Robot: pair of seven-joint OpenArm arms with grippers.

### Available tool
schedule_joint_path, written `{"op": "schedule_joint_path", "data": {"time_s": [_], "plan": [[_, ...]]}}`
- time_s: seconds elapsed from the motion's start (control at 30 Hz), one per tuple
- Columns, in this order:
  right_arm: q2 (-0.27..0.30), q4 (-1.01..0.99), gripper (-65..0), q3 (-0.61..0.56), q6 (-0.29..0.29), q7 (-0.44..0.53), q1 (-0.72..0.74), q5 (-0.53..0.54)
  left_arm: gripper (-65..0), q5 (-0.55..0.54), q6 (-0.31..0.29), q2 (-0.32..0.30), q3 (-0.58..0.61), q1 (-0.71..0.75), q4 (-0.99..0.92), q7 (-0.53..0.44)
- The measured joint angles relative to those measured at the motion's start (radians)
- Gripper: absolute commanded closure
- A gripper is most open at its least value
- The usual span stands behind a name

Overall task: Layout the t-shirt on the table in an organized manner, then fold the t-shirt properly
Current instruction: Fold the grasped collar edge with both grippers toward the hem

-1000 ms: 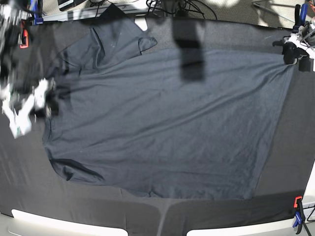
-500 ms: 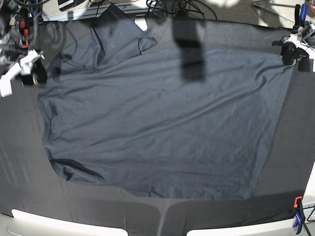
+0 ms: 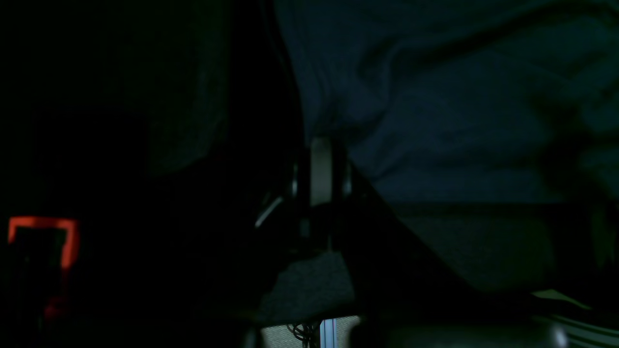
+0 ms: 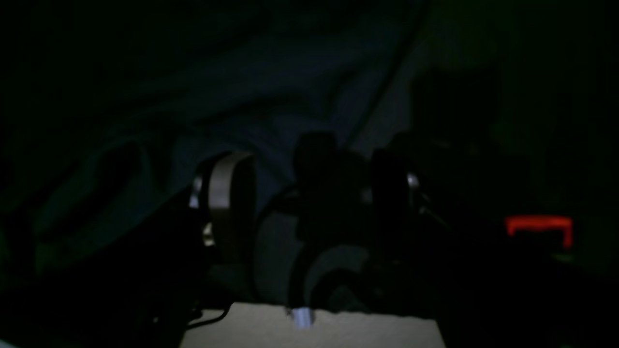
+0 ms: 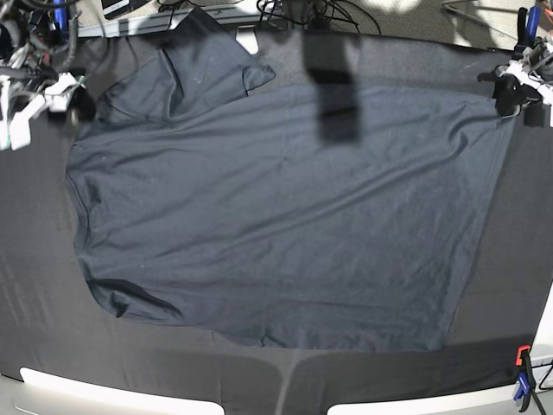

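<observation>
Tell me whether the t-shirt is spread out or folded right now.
Mostly spread: the t-shirt lies flat across the table, unfolded, though its far sleeve is still bunched and doubled over.

The base view is getting soft, even light from above; a blocky shadow is falling on the t-shirt (image 5: 285, 216) near the top. Both wrist views are staying very dark and grainy, showing almost nothing clearly.

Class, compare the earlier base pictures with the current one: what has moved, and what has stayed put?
The right end effector has swung from the t-shirt's left edge up toward the table's far-left corner, its jaws now apart and empty. The left end effector stays shut on the shirt's far-right corner. The shirt lies spread as before.
</observation>
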Motion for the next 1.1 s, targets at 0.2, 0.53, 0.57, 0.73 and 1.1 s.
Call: {"op": "schedule_joint_path", "data": {"time_s": [0.2, 0.53, 0.57, 0.73, 1.1], "plan": [[-0.003, -0.093, -36.6, -0.001, -0.015, 0.000, 0.002, 0.001, 0.0, 0.000, 0.000, 0.000, 0.000, -0.001, 0.000, -0.020], [-0.002, -0.191, -36.6, -0.045, -0.014, -0.001, 0.075, 0.013, 0.0, 0.000, -0.019, 0.000, 0.000, -0.002, 0.000, -0.023], [-0.003, -0.202, -36.6, -0.062, -0.015, 0.000, 0.082, 0.011, 0.0, 0.000, -0.019, 0.000, 0.000, -0.002, 0.000, -0.023], [-0.003, -0.210, -36.5, -0.136, -0.015, 0.021, 0.090, 0.019, 0.0, 0.000, -0.019, 0.000, 0.000, -0.002, 0.000, -0.023], [-0.003, -0.210, -7.8, -0.214, -0.024, 0.073, 0.088, 0.016, 0.0, 0.000, -0.019, 0.000, 0.000, -0.002, 0.000, -0.023]]}}
